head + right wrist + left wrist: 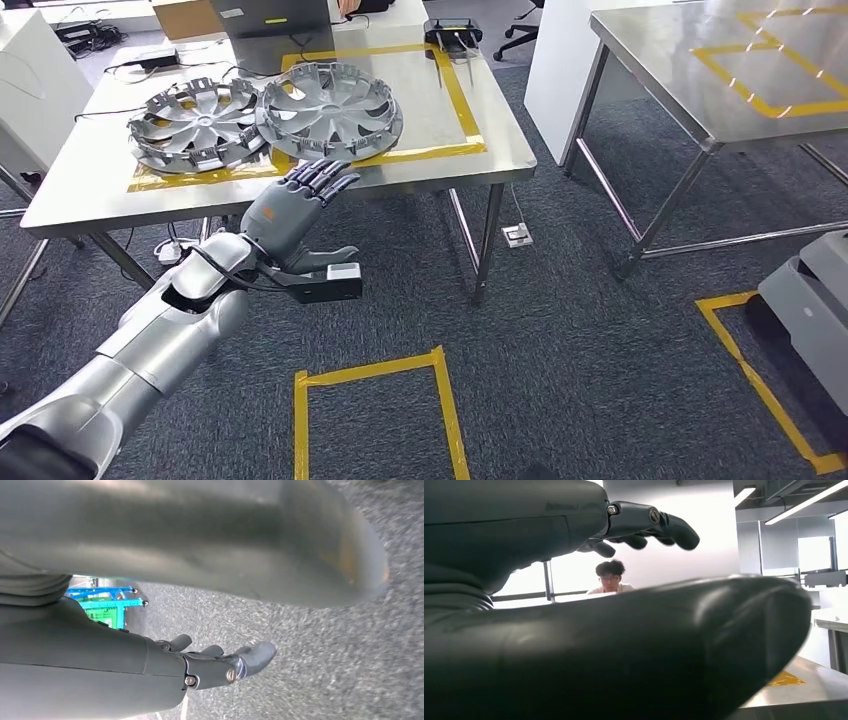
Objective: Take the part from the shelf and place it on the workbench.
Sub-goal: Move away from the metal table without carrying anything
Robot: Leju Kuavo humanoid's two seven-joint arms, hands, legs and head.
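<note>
1. From the head view, we see our left hand raised just off the near edge of the tabletop, fingers spread and straight, holding nothing. Two silver wheel covers lie inside the yellow tape outline: the right wheel cover overlaps the left wheel cover and sits closest to our hand. We judge the part is already set down, so the step in hand is the release and pull-back; we should draw the arm back and away from the tabletop, keeping the fingers flat so none hooks the clips on the rim and drags the cover off the tape

2. From the left wrist view, the thumb and the dark fingers stand well apart with open air between them, and a person sits behind; we should keep the retreat slow with someone near

3. From the right wrist view, our right hand hangs over the grey carpet, fingers loosely apart and holding nothing; we leave it at rest
</note>
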